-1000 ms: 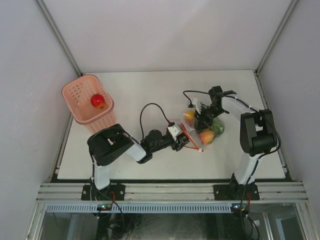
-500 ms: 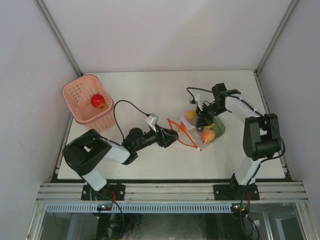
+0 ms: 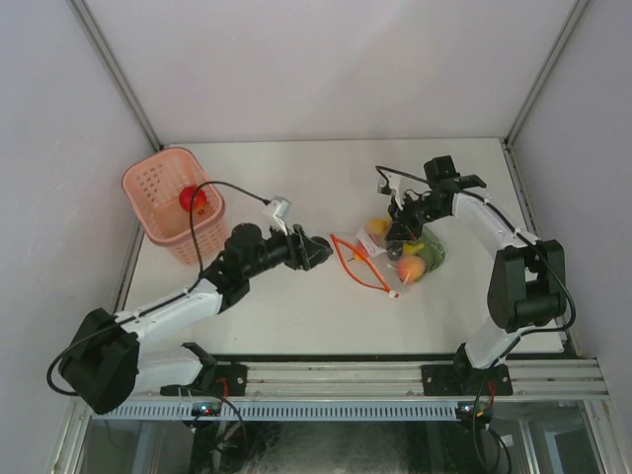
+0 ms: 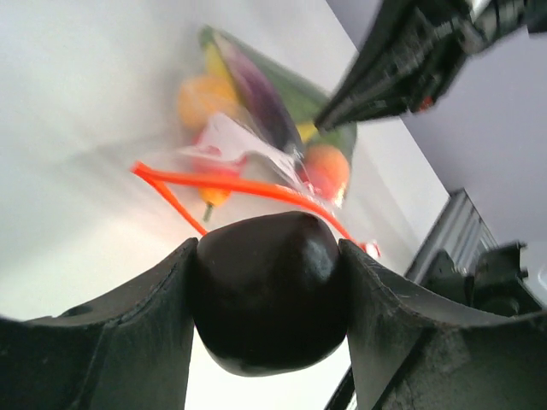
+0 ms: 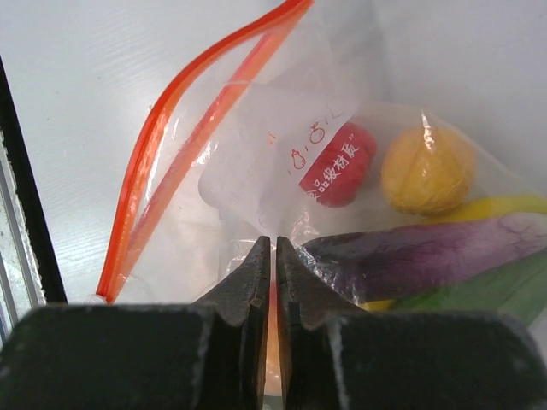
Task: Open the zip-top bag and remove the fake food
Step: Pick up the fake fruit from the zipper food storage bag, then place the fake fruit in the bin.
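The clear zip-top bag (image 3: 403, 259) lies right of centre, its orange zipper (image 3: 354, 265) gaping toward the left. Inside it the right wrist view shows fake food: a red piece (image 5: 338, 166), a yellow-orange ball (image 5: 427, 171) and a purple eggplant (image 5: 427, 256). My left gripper (image 3: 318, 253) hovers left of the bag mouth, shut on a dark round piece of fake food (image 4: 269, 295). My right gripper (image 5: 274, 243) is shut to a hairline slit, with its tips at the crinkled film of the bag (image 5: 256, 128). Whether film is pinched between them does not show.
A pink perforated basket (image 3: 158, 212) stands at the back left with a red fruit (image 3: 193, 199) in it. The right arm (image 4: 402, 60) hangs over the far side of the bag. White walls close in the table on three sides.
My left gripper has drawn back leftward from the bag mouth, carrying the dark piece, and has risen higher. The right gripper has shifted slightly toward the back.
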